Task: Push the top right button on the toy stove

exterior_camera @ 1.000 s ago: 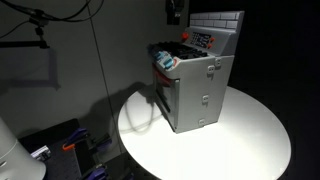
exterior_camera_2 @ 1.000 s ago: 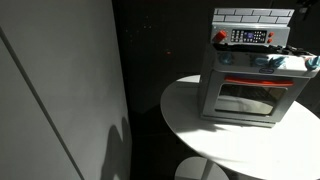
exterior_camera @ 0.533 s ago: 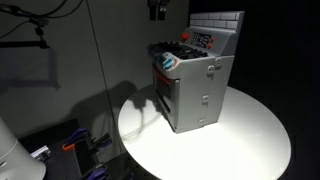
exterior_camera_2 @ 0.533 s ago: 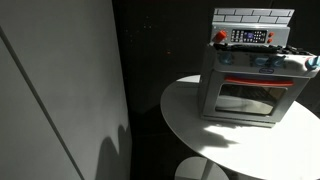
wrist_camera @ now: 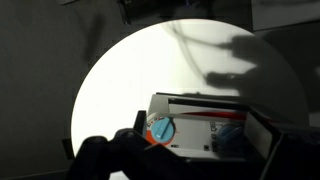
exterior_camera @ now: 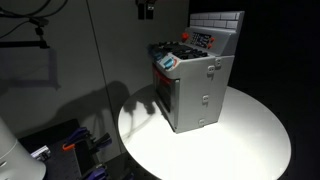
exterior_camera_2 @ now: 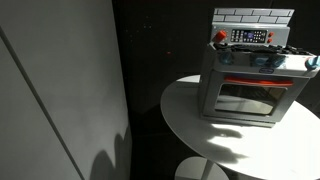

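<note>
Up at the top edge in an exterior view the gripper (exterior_camera: 146,9) hangs high, well left of the toy stove (exterior_camera: 196,80) and touching nothing. The wrist view shows its dark fingers (wrist_camera: 115,155) spread wide, jaws open and empty. The stove stands upright on the round white table (exterior_camera: 250,140), close to the table's middle, oven door shut.
</note>
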Action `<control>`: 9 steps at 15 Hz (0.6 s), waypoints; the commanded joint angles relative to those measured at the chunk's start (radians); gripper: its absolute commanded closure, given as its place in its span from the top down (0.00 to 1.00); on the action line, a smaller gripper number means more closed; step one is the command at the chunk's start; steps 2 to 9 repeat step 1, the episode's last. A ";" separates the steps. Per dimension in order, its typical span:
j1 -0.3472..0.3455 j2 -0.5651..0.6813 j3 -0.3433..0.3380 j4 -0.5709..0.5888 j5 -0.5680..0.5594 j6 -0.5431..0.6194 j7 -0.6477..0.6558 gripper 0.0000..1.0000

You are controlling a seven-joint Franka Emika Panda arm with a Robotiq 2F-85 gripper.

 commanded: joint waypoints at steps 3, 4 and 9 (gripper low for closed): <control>-0.015 0.000 0.014 0.001 0.003 -0.003 -0.003 1.00; -0.015 0.000 0.014 0.001 0.003 -0.003 -0.003 1.00; -0.015 0.000 0.014 0.001 0.003 -0.003 -0.003 1.00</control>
